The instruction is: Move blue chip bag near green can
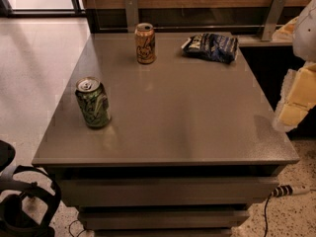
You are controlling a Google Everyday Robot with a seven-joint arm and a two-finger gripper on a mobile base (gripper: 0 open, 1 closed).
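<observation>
The blue chip bag point(211, 47) lies crumpled at the back right of the grey table point(187, 117). The green can point(93, 103) stands upright near the table's front left edge, far from the bag. My arm and gripper point(296, 98) show as a white and yellowish shape at the right edge of the view. It is just off the table's right side and holds nothing I can see. It is to the right of the bag and nearer to me, well apart from it.
An orange-tan can point(145, 43) stands upright at the back of the table, left of the bag. A wood-panelled wall with metal brackets runs behind the table. A black object point(22, 201) sits on the floor at the lower left. A cable point(284, 191) lies at the lower right.
</observation>
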